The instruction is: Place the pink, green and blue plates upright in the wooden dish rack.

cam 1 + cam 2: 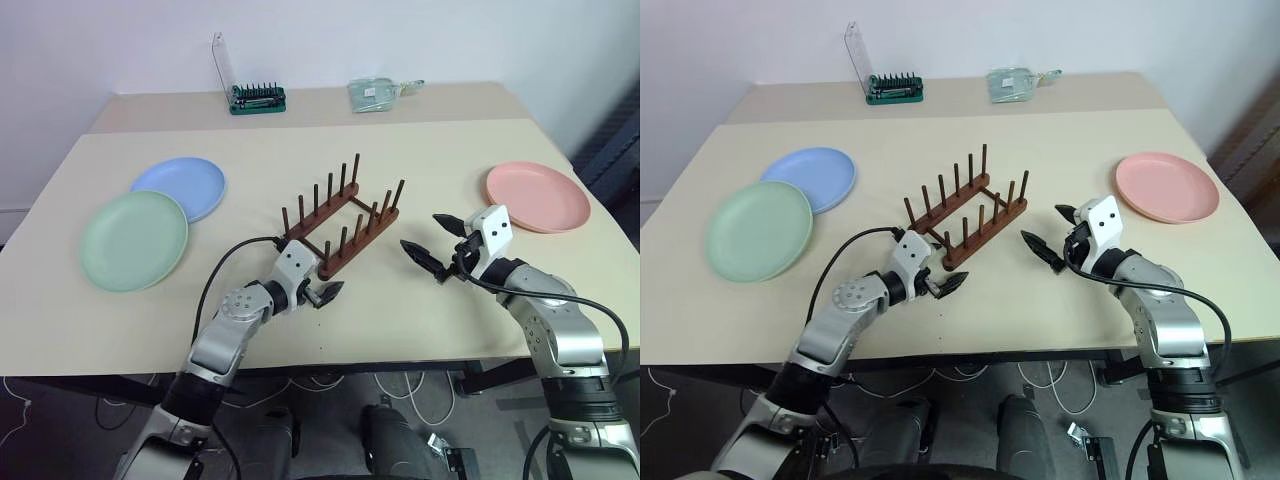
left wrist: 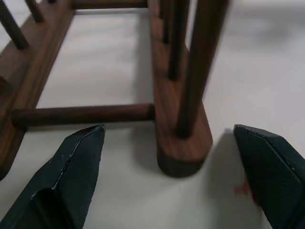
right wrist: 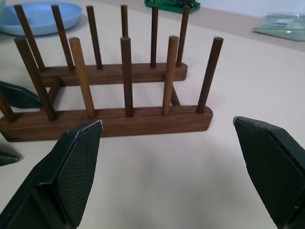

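The wooden dish rack (image 1: 362, 238) stands empty mid-table, its two peg rows slanting away from me to the right. On the left lie the green plate (image 1: 134, 240) and the blue plate (image 1: 185, 186), which overlap slightly. The pink plate (image 1: 537, 196) lies flat at the far right. My left gripper (image 1: 322, 293) is open at the rack's near end. In the left wrist view its fingers (image 2: 71, 176) straddle the end of one rail (image 2: 183, 143) without touching it. My right gripper (image 1: 420, 232) hovers open just right of the rack, pointing at its side (image 3: 119, 121), with nothing held.
A green tool case (image 1: 258, 97) with a raised clear lid and a clear plastic bag (image 1: 375, 92) sit at the table's back. The table's front edge runs just under both arms. Bare tabletop lies between the rack and the plates on either side.
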Available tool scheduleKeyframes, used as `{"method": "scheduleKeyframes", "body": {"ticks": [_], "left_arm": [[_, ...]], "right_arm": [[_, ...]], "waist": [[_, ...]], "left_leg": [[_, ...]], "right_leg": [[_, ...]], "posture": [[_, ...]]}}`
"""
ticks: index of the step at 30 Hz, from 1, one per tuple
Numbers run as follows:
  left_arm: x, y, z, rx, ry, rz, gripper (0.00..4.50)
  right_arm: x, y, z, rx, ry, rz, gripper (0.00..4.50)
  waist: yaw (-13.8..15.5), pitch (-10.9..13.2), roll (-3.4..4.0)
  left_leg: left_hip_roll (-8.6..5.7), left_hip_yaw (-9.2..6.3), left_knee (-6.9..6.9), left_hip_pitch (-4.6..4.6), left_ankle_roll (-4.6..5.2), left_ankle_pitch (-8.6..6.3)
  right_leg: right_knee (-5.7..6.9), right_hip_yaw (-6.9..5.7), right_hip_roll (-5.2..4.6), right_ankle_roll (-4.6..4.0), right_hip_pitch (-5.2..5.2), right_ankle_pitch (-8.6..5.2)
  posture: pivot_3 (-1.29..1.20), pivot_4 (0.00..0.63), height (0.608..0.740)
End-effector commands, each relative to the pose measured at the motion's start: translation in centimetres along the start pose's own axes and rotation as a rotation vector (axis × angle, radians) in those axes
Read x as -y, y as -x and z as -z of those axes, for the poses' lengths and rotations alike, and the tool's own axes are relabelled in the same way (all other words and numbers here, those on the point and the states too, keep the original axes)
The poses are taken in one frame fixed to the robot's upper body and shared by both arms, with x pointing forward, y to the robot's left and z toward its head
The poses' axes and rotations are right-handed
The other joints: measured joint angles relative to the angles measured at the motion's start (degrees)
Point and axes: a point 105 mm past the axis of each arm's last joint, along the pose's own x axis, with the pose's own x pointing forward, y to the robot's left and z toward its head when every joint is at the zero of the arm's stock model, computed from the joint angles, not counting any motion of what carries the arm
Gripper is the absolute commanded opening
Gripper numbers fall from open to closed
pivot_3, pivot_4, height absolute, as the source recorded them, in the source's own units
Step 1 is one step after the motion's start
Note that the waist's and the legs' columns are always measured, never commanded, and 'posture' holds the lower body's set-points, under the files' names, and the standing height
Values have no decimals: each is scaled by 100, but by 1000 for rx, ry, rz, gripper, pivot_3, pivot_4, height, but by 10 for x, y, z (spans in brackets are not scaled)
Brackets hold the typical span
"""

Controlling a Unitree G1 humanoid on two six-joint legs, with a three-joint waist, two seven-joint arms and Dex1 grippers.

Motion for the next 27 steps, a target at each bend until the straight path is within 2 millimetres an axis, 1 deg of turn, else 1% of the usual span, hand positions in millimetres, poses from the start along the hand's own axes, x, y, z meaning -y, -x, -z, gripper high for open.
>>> {"method": "scheduleKeyframes", "body": {"ticks": [1, 2, 3, 4, 5, 7, 8, 10, 14, 17, 21, 24, 27], "left_arm": [[10, -9, 8, -39, 8, 13, 3905], [10, -8, 8, -39, 9, 11, 3592], [10, -8, 9, -38, 10, 10, 3093], [10, -7, 9, -38, 9, 11, 2686], [10, -6, 9, -38, 8, 12, 2079], [9, -4, 11, -38, 1, 12, 1071], [8, -3, 12, -36, -11, 14, 756], [8, 1, 13, -32, -35, 33, 770], [11, 11, 13, -13, -117, 144, 770], [12, 17, 4, 22, -142, 243, 770], [4, 14, -1, 20, -190, 355, 770], [-5, 12, -5, 11, -225, 439, 770], [-12, 5, -7, 14, -253, 473, 770]], "right_arm": [[-1, 5, -25, 50, 62, 7, 4500], [-2, 7, -25, 46, 62, 8, 4500], [-3, 8, -25, 42, 61, 8, 4500], [-4, 9, -24, 40, 60, 9, 4500], [-4, 9, -25, 38, 59, 10, 4500], [-5, 11, -24, 34, 56, 12, 4500], [-4, 12, -24, 31, 53, 15, 4500], [-4, 14, -20, 15, 52, 18, 4500], [-4, 26, -4, -66, 79, 12, 4500], [-3, 38, 6, -112, 75, 13, 4500], [3, 53, 16, -151, 72, 57, 4500], [-1, 64, 21, -159, 63, 88, 4500], [-4, 69, 26, -165, 60, 105, 4500]], "waist": [[34, 0, 1], [44, -1, 1], [47, -1, 0], [48, -1, 0], [47, -1, 0], [44, -1, 1], [44, -2, 2], [33, -3, 4], [35, -4, 5], [22, -4, 7], [39, -4, 6], [52, -3, 4], [27, -3, 4]], "left_leg": [[0, 0, 1, 0, 0, 0], [0, -1, 1, 0, 0, 0], [-1, -1, 1, 0, 1, 0], [-1, -1, 1, 0, 3, -2], [-2, -1, 1, 0, 5, -3], [-2, -1, 0, 0, 5, -3], [-2, -1, -1, 1, 5, -3], [-1, -1, -1, 3, 5, -3], [0, 0, -7, 5, 7, -4], [1, 0, -7, 5, 7, -5], [0, 1, -3, 3, 7, -5], [-1, -1, -3, 0, 7, -5], [-1, 1, -2, 0, 8, -5]], "right_leg": [[0, 0, 0, 0, 1, 0], [-1, -1, 0, 2, 2, -1], [-2, -1, -1, 5, 3, -3], [-2, 0, -1, 7, 4, -5], [-2, 0, -2, 8, 5, -5], [-3, 0, -2, 8, 4, -6], [-3, 0, -2, 7, 4, -6], [-2, 0, -1, 7, 4, -6], [-2, -1, -1, 8, 4, -8], [-2, -1, -1, 8, 3, -8], [-3, -1, -1, 7, 4, -9], [-2, -3, -1, 10, 4, -11], [-4, -2, -2, 11, 4, -10]], "posture": [[0, 150, 740], [0, 150, 740], [0, 150, 740], [0, 150, 740], [0, 150, 740], [0, 150, 740], [0, 150, 740], [0, 150, 740], [0, 150, 740], [0, 150, 740], [0, 150, 740], [0, 150, 740], [0, 150, 740]]}}
